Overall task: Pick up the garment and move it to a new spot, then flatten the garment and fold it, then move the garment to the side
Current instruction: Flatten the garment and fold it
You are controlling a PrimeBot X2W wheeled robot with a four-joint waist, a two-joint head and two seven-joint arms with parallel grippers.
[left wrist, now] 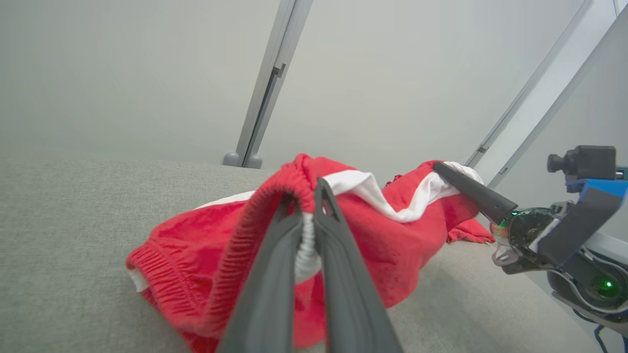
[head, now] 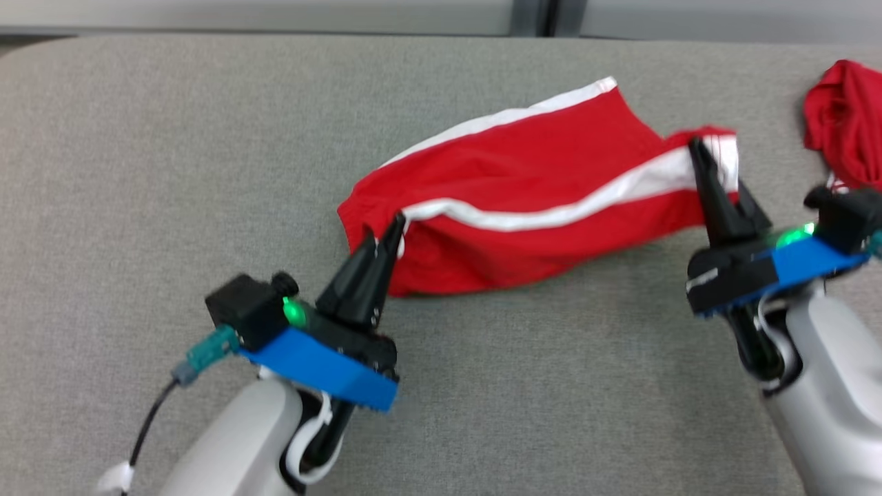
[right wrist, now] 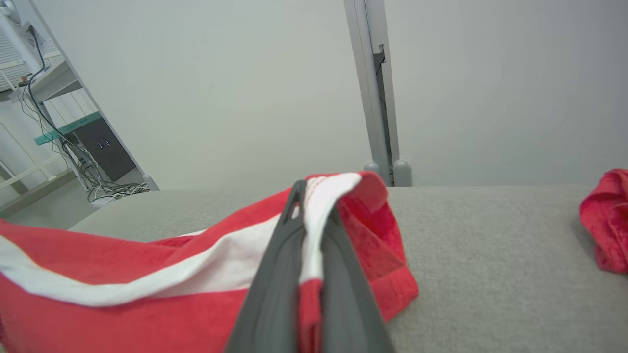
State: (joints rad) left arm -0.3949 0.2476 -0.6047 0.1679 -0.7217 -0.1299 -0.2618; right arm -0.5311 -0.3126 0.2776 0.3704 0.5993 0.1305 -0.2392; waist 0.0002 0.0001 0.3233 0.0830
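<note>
Red shorts point(head: 530, 186) were held up over the grey worktop point(head: 138, 138), long axis running left to right between the arms. The left gripper point(head: 386, 231) pinched the waistband point(left wrist: 294, 189); the right gripper point(head: 699, 155) pinched the opposite end.

The garment point(head: 524, 200) runs off the left and bottom edges of the right wrist view, and its near part drops below the left wrist view's bottom edge. Its underside lies hidden. The fold pinched in the left hand point(head: 384, 231) is partly covered by the fingers, as is the one in the right hand point(head: 716, 169). Right of the garment, a red cloth point(head: 844, 124) is cut by the picture's edge; what it is cannot be told.
</note>
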